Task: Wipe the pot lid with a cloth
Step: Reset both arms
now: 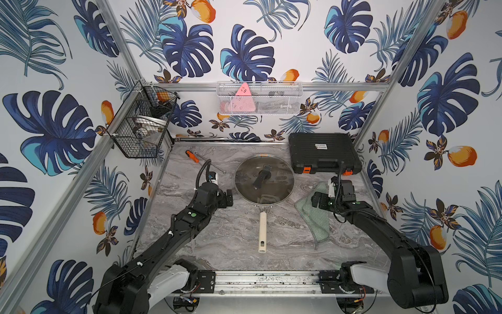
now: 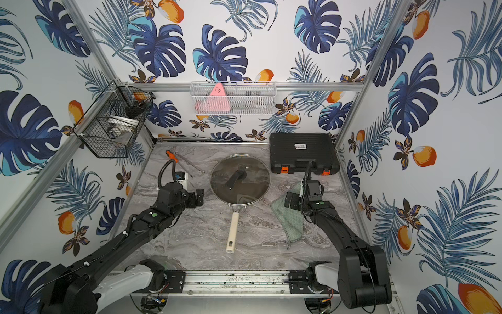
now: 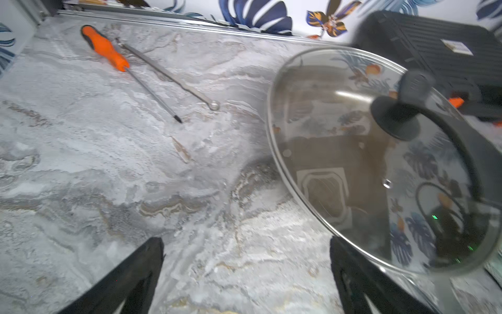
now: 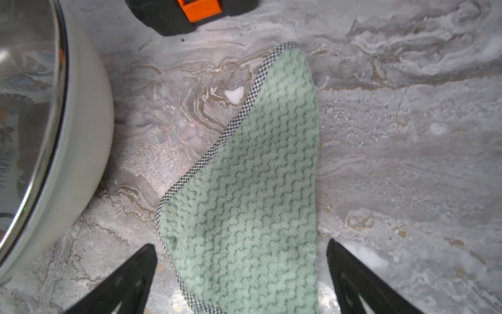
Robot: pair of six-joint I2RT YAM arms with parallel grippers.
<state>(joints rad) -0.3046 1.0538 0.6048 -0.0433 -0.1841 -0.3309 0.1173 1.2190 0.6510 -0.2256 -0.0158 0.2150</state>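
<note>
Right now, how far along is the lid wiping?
Done: nothing I can confirm; the pot lid sits on the pan. In hand: nothing; left gripper and right gripper are open, the cloth lying below the right one. Remaining, probably: grasp the cloth, wipe the lid.

Desk (image 1: 231, 244) layout. Centre: pot lid (image 1: 264, 179) sits on frying pan (image 1: 262, 231), with the pan handle pointing to the front edge. Right of pan: cloth (image 1: 315, 223) flat on desk, not touching the pan. Back right, behind cloth: case (image 1: 323, 152). Back left: screwdriver (image 1: 191, 156) and wrench (image 3: 168, 74) side by side. Left tool (image 1: 230, 198) just left of lid. Right tool (image 1: 316, 199) over cloth's rear part.
</note>
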